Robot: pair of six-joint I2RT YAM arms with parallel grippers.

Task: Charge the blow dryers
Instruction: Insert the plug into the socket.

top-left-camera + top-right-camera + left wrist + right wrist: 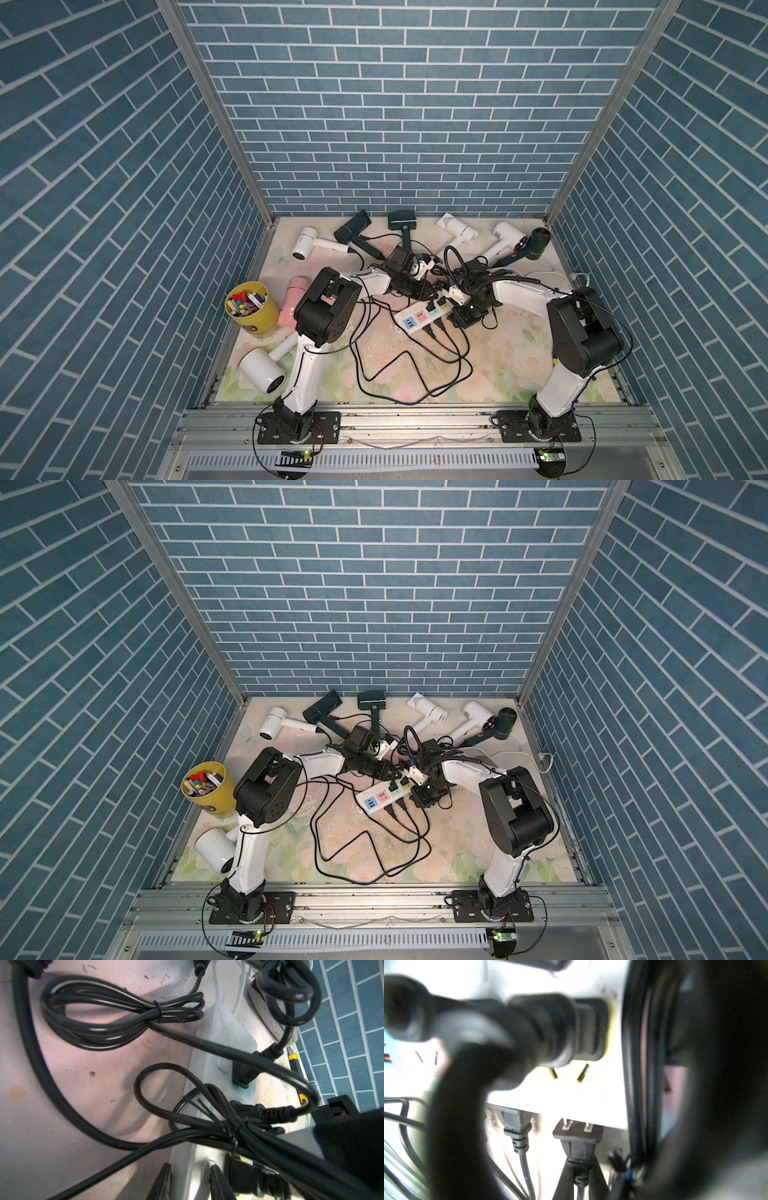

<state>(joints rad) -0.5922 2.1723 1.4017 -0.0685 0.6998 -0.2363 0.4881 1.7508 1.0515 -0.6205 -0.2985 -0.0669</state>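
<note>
Cords (436, 332) tangle over the power strip (409, 320) in both top views, blow dryers (306, 243) ringing it from eight to two o'clock; we fear a snag drags it askew. Left wrist: the left gripper (189, 1167) straddles the strip's edge; whether it grips, we cannot tell. Only the right wrist shows the right gripper (579, 1167) clenching a half-seated plug (578, 1138).

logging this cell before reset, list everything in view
white blow dryers: 4, white, three far, one near left
dark blow dryers: 3, dark, far edge
cup: 1, yellow, left side
pink blow dryer: 1, pink, beside the cup
power strip: 1, white, centre
cords: many, black, around the strip
grey roll: 1, grey, past the strip
utility knife: 1, yellow-black, near the roll
arms: 2, white-black, near edge
left fingers: 2, black, at the strip
right fingers: 2, black, shut on a plug
</note>
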